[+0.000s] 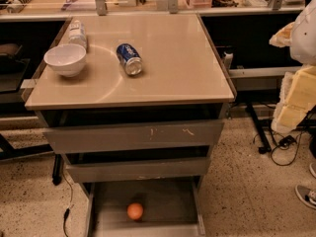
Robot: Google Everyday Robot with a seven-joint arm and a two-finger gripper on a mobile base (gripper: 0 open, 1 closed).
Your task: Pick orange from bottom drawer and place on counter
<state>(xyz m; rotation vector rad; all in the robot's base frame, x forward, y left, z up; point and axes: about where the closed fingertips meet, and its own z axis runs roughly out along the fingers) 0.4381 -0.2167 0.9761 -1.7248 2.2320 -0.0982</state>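
The orange [135,211] lies on the grey floor of the open bottom drawer [168,201], left of its middle and near the front. The two upper grey drawers [133,136] are pulled out slightly above it. The beige counter [177,68] tops the cabinet. My gripper is in view at the right edge, open. A white rounded shape [306,31] at the right edge is part of my arm.
On the counter stand a white bowl [65,59] at the left, a plastic bottle [77,33] behind it, and a blue soda can [129,59] on its side. My yellow gripper fingers, cables and a shoe [307,195] are on the right.
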